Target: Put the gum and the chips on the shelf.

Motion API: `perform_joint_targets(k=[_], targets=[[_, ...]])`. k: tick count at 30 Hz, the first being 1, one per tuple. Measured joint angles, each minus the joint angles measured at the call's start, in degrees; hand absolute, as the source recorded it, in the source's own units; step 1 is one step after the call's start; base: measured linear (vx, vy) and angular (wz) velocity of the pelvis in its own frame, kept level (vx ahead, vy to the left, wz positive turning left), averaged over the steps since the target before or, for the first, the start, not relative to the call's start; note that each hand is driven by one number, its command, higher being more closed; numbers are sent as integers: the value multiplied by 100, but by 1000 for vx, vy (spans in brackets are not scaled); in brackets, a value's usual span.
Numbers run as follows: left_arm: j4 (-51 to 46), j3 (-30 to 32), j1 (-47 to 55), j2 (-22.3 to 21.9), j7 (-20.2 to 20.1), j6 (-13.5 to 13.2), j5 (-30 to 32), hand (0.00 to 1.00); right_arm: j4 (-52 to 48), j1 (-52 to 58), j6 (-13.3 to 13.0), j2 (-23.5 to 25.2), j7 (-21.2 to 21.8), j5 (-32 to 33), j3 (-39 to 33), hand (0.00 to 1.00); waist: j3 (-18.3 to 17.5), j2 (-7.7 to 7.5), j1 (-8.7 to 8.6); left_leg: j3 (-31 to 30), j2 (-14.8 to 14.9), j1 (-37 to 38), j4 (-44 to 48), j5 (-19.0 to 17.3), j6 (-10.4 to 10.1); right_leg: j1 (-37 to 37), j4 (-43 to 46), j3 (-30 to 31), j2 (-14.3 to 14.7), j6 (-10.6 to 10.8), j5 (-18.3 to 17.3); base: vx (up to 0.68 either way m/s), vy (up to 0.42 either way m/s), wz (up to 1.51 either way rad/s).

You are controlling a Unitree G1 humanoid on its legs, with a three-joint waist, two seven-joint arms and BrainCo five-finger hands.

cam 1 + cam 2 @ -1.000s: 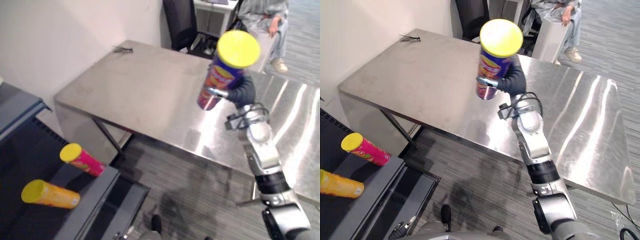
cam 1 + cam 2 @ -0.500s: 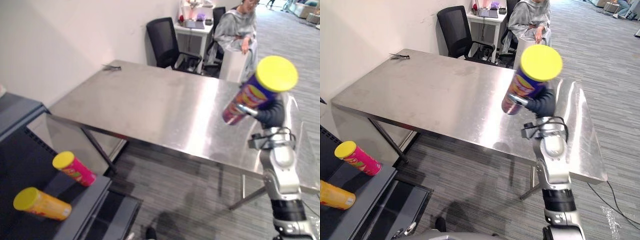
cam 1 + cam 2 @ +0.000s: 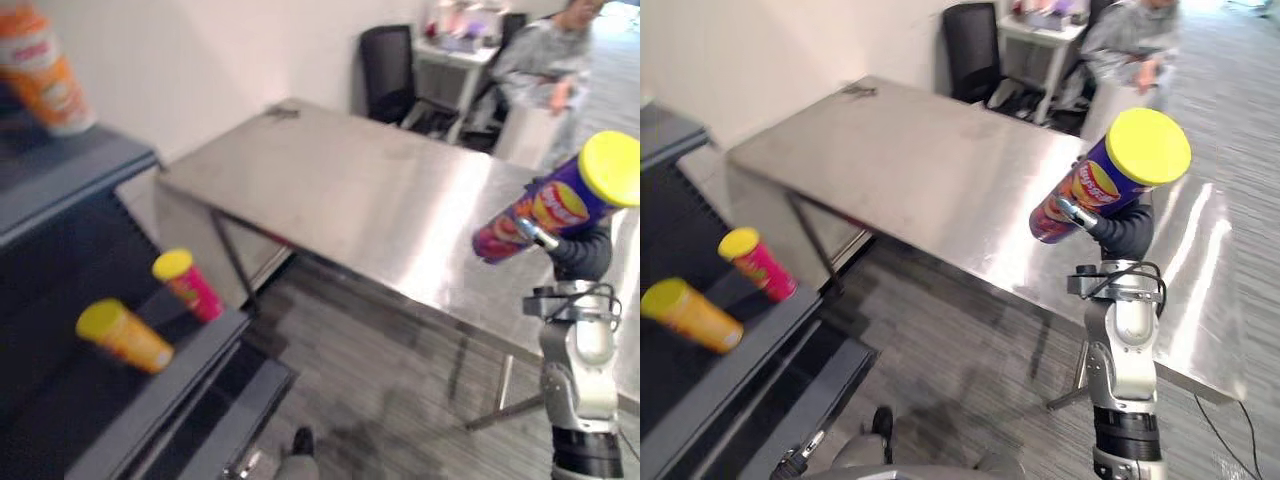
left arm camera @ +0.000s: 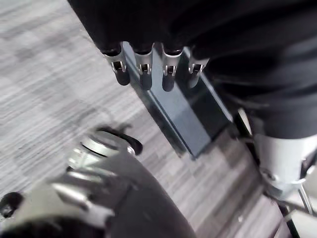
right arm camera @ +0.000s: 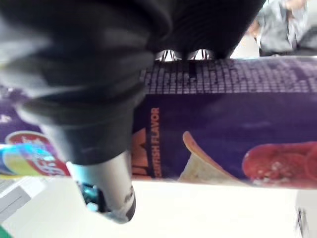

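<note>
Since a second ago the view has swung toward the left of the steel table (image 3: 380, 200), bringing in more of the dark shelf (image 3: 165, 395). The purple chips can (image 3: 545, 212) stays raised over the table's near right part, tilted, yellow lid uppermost. The right hand (image 3: 1122, 230) is wrapped round its lower half. Left of the table, a red chips can (image 3: 188, 284) and an orange chips can (image 3: 122, 336) stand on the shelf. The left hand (image 4: 143, 69) hangs above the floor, fingers straight and holding nothing.
</note>
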Motion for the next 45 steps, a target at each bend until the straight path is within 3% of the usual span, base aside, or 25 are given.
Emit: perform_joint_targets(k=[1, 2, 3, 4, 5, 6, 8, 10, 12, 15, 21, 25, 29, 35, 39, 41, 42, 43, 44, 45], targets=[[-7, -1, 5, -8, 14, 0, -7, 0, 2, -20, 0, -3, -18, 0, 39, 100, 9, 8, 54, 44, 41, -6, -185, -126, -160, -44, -33, -74, 15, -48, 14, -273, -127, 92], [-7, 49, -36, 34, 42, 3, -13, 0, 12, -96, -7, 5, -39, -2, 62, 100, 49, -93, 141, 509, 74, -83, -325, -458, -65, -76, -223, -348, -112, -193, 125, -175, -79, 109], [15, 55, -105, -1, 37, 9, -75, 0, 48, -224, -16, 44, -108, -10, -1, 100, 146, -169, 127, 1220, 64, -325, 280, -303, 595, -96, -248, -660, -356, -269, 191, -169, -109, 150], [24, 64, -89, -53, 39, 42, -178, 0, 48, -263, -19, 70, -202, -14, -53, 100, 165, -153, 116, 1759, 137, -394, 1050, -290, 777, -48, -276, -956, -493, -280, 236, -112, -147, 140], [20, 63, -56, -72, 38, 63, -204, 0, 48, -259, -20, 77, -232, -16, -104, 100, 176, -158, 84, 1991, 252, -367, 1447, -365, 779, -6, -285, -1146, -520, -275, 266, -96, -107, 144], [23, 62, -26, -90, 35, 85, -207, 0, 47, -262, -37, 89, -268, -22, -242, 100, 173, -33, 27, 2315, 500, -193, 2061, -683, 812, 119, -284, -1511, -562, -258, 300, -83, -39, 132], [37, 61, -83, -96, 18, 95, -201, 0, 46, -263, -64, 109, -344, -27, -479, 100, 140, 52, -69, 2752, 811, 121, 2492, -1234, 756, 198, -248, -2092, -742, -221, 322, -133, 35, 149], [121, 73, -128, -97, -7, 98, -195, 0, 45, -227, -63, 124, -370, -28, -651, 100, 121, 88, -162, 2846, 902, 349, 2434, -1344, 654, 274, -241, -2530, -924, -109, 391, -113, 109, 126], [208, 98, -150, -103, -21, 100, -145, 0, 43, -157, -62, 146, -366, -28, -832, 100, 62, 191, -165, 2834, 767, 470, 1916, -1421, 522, 330, -256, -2845, -1019, 15, 503, -91, 222, 113], [226, 223, -180, -66, -21, 100, -104, 0, 40, -80, -55, 274, -323, -33, -878, 100, 25, 93, -147, 2648, 380, 438, 1227, -1321, 445, 362, -390, -3285, -1184, 122, 731, -75, 236, 85], [355, 150, -159, -79, -13, 101, 128, 0, 0, 113, -52, 381, -416, -110, -1062, 100, 33, 55, -155, 2365, -231, 507, 695, -1082, 704, 551, -193, -3606, -1687, 197, 962, -56, 185, 41], [397, 175, -164, 62, 2, 95, 115, 0, 44, 168, -50, 477, -483, -307, -1018, 100, 87, -35, -133, 2367, -286, 491, 739, -1146, 735, 553, -234, -3526, -1721, 202, 1066, -37, 114, 1], [397, 289, -156, 105, 38, 97, 95, 0, 51, 177, -51, 515, -425, -311, -749, 100, 109, -73, 42, 2403, -243, 563, 584, -1129, 749, 534, -676, -3279, -1437, 236, 1229, -13, 56, -14], [323, 282, -170, 42, -10, 93, 78, 0, 493, 163, -44, 562, -241, -307, -83, 100, 131, -114, 91, 2357, -198, 494, 429, -938, 732, 515, -829, -3273, -1275, 241, 1272, 55, 0, 8], [316, 269, -177, -27, -145, 81, 9, 0, 742, 65, 145, 653, -65, -303, 671, 100, 198, -229, 235, 2382, -125, 225, 969, -1158, 766, 492, -844, -3083, -1265, 275, 1335, 94, 49, 13], [316, 244, -185, -29, -147, 81, 4, 0, 741, 18, 148, 681, 28, -301, 1004, 100, 215, -249, 317, 2335, -140, 165, 1158, -1357, 834, 478, -567, -2939, -1418, 281, 1339, 70, 113, 26], [312, 222, -182, -22, -139, 82, -2, 0, 741, 19, 157, 673, 69, -301, 1202, 100, 234, -223, 320, 2175, -233, 199, 1257, -1495, 881, 402, -67, -2522, -1615, 124, 1396, 109, 187, 54], [212, 59, -157, 5, -128, 75, -9, 0, 737, 30, 156, 671, 152, -301, 1271, 100, 272, -169, 293, 1888, -286, 308, 1312, -1554, 946, -17, 749, -1455, -1730, -439, 1584, 118, 195, 67], [167, -53, -160, 41, -126, 62, -7, 0, 737, 48, 155, 682, 195, -302, 1272, 100, 310, -112, 293, 1777, -273, 320, 1337, -1568, 967, -270, 1067, -775, -1654, -454, 1537, 121, 143, 96], [122, -228, -220, 146, -119, 53, -7, 0, 737, 80, 155, 682, 241, -302, 1304, 100, 332, -94, 261, 1462, -270, 335, 1321, -1581, 1023, -512, 1149, 289, -1190, -148, 1102, 104, 52, 122]])
